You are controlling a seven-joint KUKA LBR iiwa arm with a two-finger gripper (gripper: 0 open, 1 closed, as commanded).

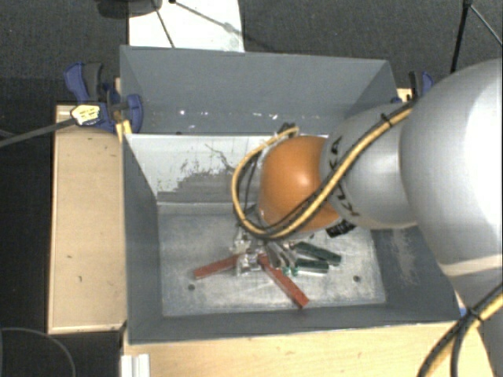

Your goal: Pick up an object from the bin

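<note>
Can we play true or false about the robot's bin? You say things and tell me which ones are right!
1. A reddish-brown stick lies on the bin floor, left of the gripper. True.
2. The bin is heaped to its rim with things. False: just a few things lie together on its floor.
3. A dark green thing lies to the right of the gripper. True.
4. The gripper hangs high above the bin's rim. False: it is down low inside the bin, right among the things on the floor.
</note>
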